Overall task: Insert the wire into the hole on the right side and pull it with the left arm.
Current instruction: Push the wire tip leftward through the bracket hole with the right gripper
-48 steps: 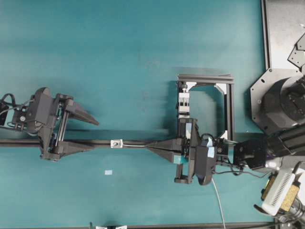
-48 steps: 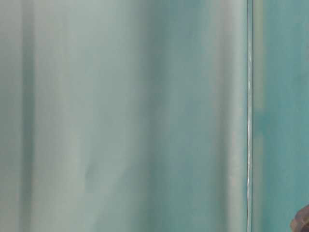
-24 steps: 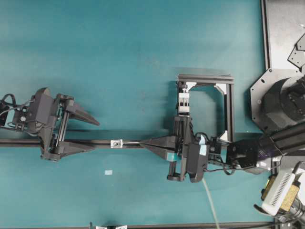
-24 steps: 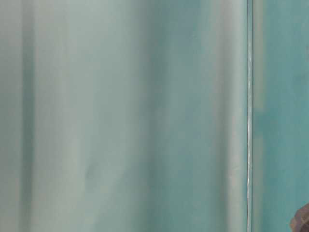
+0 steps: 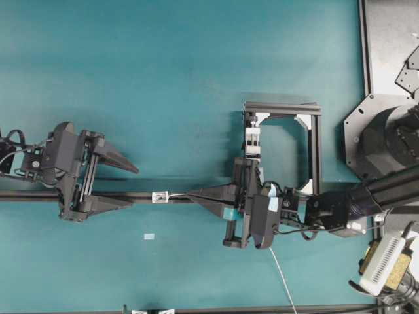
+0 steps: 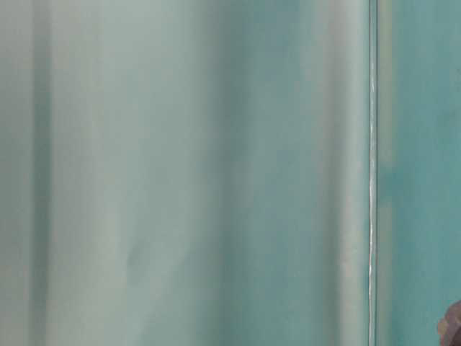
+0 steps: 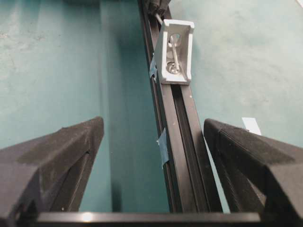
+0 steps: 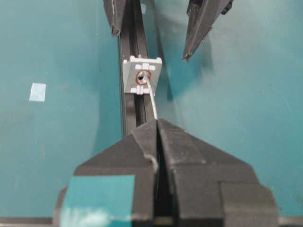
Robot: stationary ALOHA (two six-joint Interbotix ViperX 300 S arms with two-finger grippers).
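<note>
Right end effector (image 8: 157,124) is clamped on the wire (image 8: 151,97), holding it level with the rail (image 5: 141,195) so its tip feeds straight through the hole (image 8: 142,76) of the block (image 5: 160,196). Left end effector (image 5: 126,186) waits beyond the block, fingers wide astride the rail, ready to catch the emerging end. How far the tip has passed through is unclear; the table-level view is only a teal blur.

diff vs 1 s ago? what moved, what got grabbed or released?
The right hand, shut on the wire, moved left along the black rail toward the silver block; the gap to the block narrowed, and the wire tip now pokes out through the hole. The trailing wire swung left with it. Nothing grabbed or released. The left hand stayed open beside the block, roughly in place.
</note>
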